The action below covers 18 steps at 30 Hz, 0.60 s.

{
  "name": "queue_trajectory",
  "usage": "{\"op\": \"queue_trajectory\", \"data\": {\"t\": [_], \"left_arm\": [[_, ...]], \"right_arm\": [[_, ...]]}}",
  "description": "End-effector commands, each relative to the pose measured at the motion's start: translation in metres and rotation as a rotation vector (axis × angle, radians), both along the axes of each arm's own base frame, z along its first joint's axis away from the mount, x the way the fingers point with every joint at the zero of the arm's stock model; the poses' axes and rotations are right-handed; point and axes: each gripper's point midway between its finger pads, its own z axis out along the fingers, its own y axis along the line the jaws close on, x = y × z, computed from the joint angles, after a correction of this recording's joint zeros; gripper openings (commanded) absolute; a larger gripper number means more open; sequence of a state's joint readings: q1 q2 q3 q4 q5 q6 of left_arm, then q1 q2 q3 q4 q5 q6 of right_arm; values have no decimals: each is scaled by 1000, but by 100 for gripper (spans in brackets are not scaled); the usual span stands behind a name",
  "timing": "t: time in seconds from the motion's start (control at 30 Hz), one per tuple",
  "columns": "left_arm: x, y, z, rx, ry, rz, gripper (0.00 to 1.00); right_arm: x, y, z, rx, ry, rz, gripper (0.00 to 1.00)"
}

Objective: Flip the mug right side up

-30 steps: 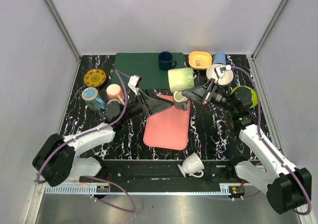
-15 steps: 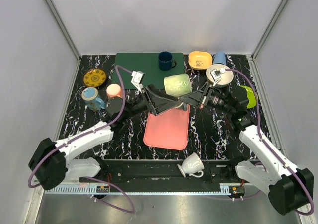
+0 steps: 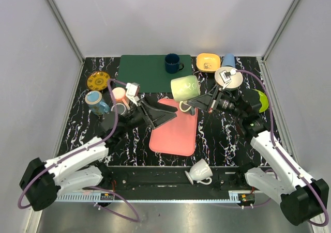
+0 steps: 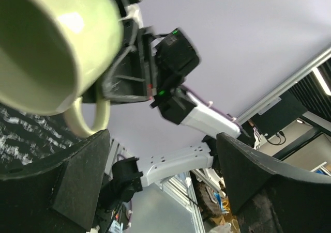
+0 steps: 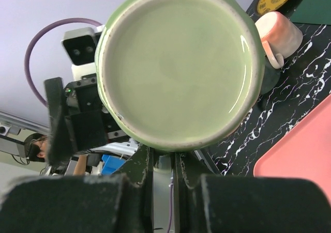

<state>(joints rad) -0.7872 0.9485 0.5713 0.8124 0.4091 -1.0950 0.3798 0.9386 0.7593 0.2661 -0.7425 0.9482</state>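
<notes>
The left arm [image 3: 77, 155] stretches from its base up and to the right, high over the tabletop. Its hand [image 3: 165, 115] points right, its fingers [image 4: 77, 181] spread wide with nothing between them. The right arm [image 3: 274, 153] rises from its base, bends at the elbow and reaches left. Its hand [image 3: 192, 103] is raised with the fingers [image 5: 77, 202] drawn close together, clamped on the mug [image 3: 185, 87]. The two hands face each other, near but apart.

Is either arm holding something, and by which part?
The right gripper holds the green mug by its handle; the left gripper is open and empty.
</notes>
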Motion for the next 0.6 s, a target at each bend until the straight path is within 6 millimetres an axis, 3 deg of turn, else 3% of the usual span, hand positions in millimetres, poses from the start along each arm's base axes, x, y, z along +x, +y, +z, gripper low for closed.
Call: {"op": "queue_trajectory", "data": {"t": [0.0, 0.27, 0.43, 0.57], "left_arm": [[10, -14, -5, 0, 15, -6, 85], [19, -29, -11, 16, 34, -37, 80], [21, -31, 4, -39, 13, -39, 78], [21, -36, 20, -71, -10, -65, 69]], "right_arm": [[-20, -1, 67, 93, -221, 22, 0], [-28, -2, 71, 94, -231, 32, 0], [-33, 3, 64, 85, -221, 60, 0], [-33, 6, 56, 73, -207, 65, 0]]}}
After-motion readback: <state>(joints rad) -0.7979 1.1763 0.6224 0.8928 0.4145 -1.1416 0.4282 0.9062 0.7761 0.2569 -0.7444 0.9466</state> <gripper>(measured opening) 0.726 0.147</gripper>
